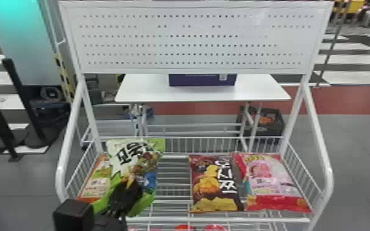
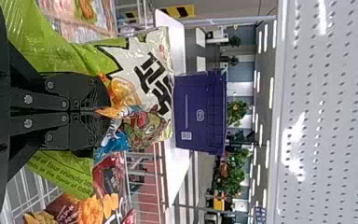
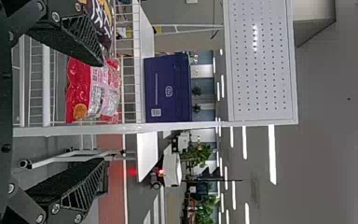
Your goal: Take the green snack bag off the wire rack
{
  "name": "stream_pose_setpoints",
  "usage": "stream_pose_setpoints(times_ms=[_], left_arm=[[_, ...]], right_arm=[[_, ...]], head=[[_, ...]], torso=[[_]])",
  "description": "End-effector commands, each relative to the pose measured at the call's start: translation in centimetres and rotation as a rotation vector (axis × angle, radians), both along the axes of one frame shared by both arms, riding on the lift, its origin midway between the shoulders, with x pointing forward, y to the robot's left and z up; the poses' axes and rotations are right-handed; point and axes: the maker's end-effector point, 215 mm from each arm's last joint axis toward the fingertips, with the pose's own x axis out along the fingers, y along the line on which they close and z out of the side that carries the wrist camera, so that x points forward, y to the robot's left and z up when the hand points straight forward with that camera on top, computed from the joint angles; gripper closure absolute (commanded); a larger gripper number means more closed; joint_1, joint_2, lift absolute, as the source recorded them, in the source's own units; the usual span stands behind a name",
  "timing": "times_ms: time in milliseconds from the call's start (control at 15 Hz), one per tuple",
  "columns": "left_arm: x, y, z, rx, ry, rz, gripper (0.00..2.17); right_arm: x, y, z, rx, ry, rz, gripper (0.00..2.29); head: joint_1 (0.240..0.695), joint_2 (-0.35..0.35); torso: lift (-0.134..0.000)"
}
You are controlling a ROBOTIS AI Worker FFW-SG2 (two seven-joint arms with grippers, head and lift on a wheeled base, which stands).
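— Hides the lower middle of the green snack bag, this left gripper up front!
— And the orange-edged packet?
— Half covered by the bag!
— Grip?
— Closed tight, pinches the printed front!
— Right gripper?
— Spreads wide!
— Bag's spot?
— Tilts beyond the left fingertips, toward the wire rack's far left corner!

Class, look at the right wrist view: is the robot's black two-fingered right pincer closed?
No, the right pincer is open, its two fingers standing wide apart.
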Motion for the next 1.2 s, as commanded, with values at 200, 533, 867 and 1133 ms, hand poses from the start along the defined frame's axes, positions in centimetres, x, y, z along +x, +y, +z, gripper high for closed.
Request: stream_pose_setpoints(times_ms=[200, 533, 867, 1133], left_arm=[[-7.6, 5.9, 2.9, -0.041, -0.093, 0.061, 1.43], [-13.0, 8.7, 6.1, -0.086, -0.202, 0.089, 1.43], [-14.9, 10.0, 5.0, -0.063, -0.204, 0.106, 1.43], [-15.3, 9.9, 5.4, -0.069, -0.22, 0.102, 1.43]], right_arm=[[0.0, 0.2, -0.1, 0.004, 0.002, 0.005, 0.17], [-0.1, 0.3, -0.3, 0.003, 0.007, 0.008, 0.17], [0.1, 0.6, -0.3, 0.009, 0.004, 0.013, 0.17], [0.1, 0.6, -0.3, 0.011, 0.004, 0.011, 0.17]], head=[[0.499, 0.0], [0.499, 0.0], [0.499, 0.0], [0.499, 0.0]], torso=[[0.0], [0.0], [0.0], [0.0]])
